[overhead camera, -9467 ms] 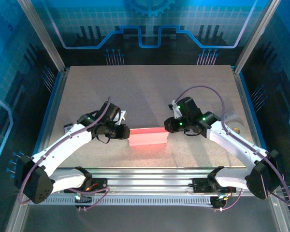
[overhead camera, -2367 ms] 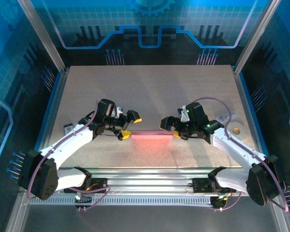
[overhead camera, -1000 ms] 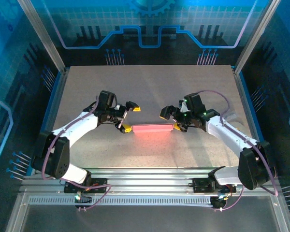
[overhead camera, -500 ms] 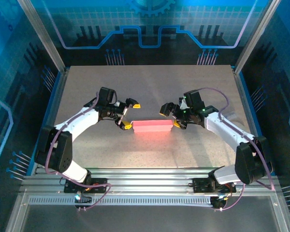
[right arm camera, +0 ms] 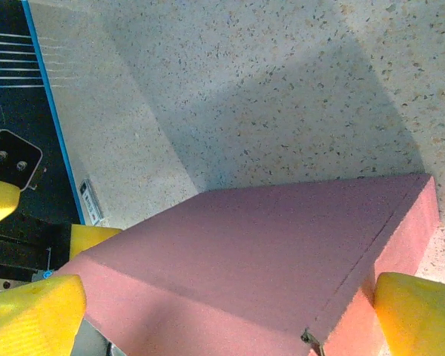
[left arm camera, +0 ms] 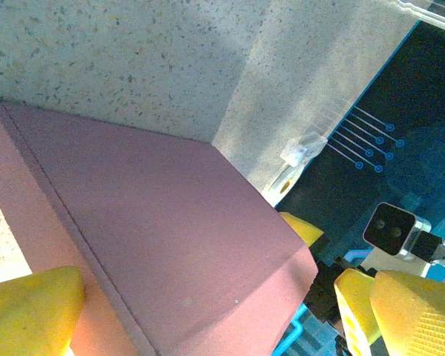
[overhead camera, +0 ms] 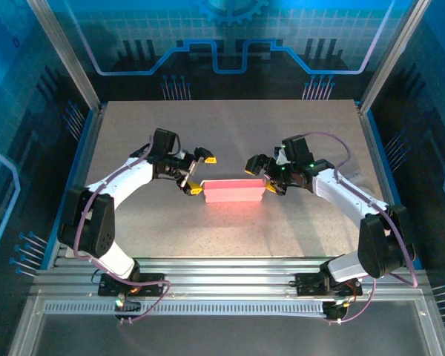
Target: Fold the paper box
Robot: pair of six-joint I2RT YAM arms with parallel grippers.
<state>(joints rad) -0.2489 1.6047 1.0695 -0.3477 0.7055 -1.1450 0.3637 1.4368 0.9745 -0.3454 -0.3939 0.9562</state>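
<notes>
One paper box [overhead camera: 235,191], folded to a closed pink block, lies on the table [overhead camera: 230,133] between the grippers. The left gripper [overhead camera: 201,176] and right gripper [overhead camera: 259,178] each straddle an end, jaws wide, gripping nothing. Step, as judged: final squaring. Next move calls for even, simultaneous end pressure so the box does not skid.

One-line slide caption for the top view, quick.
The paper box lies on the table, left gripper and right gripper open at its ends.
</notes>
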